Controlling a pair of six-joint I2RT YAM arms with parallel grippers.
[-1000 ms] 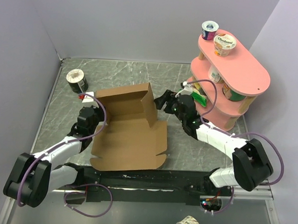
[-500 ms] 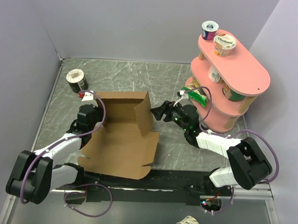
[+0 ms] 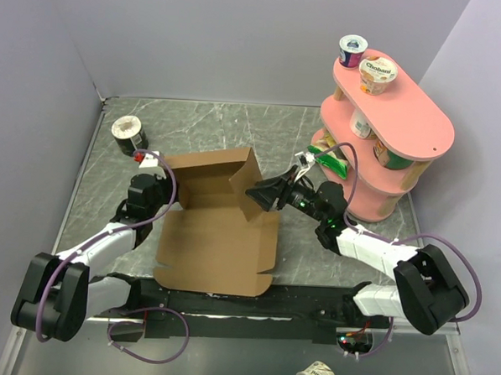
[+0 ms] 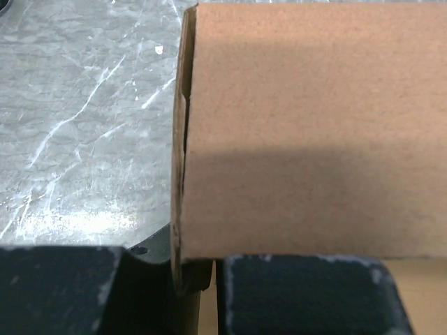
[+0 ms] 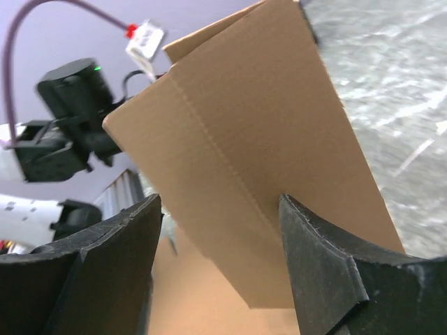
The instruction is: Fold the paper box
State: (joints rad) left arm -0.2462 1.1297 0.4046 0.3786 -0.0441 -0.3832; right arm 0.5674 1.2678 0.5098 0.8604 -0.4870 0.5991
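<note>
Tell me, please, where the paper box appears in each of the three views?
Top external: the paper box lies at the centre.
Left wrist: its raised wall fills the right side.
Right wrist: its upright flap crosses the centre.
Shared landmark: the grey marbled table.

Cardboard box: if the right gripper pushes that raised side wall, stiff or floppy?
Likely stiff within a panel, hinging easily at creases: the box is a thin scored sheet, walls half raised. Probably light, so it may slide on the smooth table unless the left gripper, pinching a wall edge, anchors it. The right gripper is at the outer face of the wall, open.
</note>
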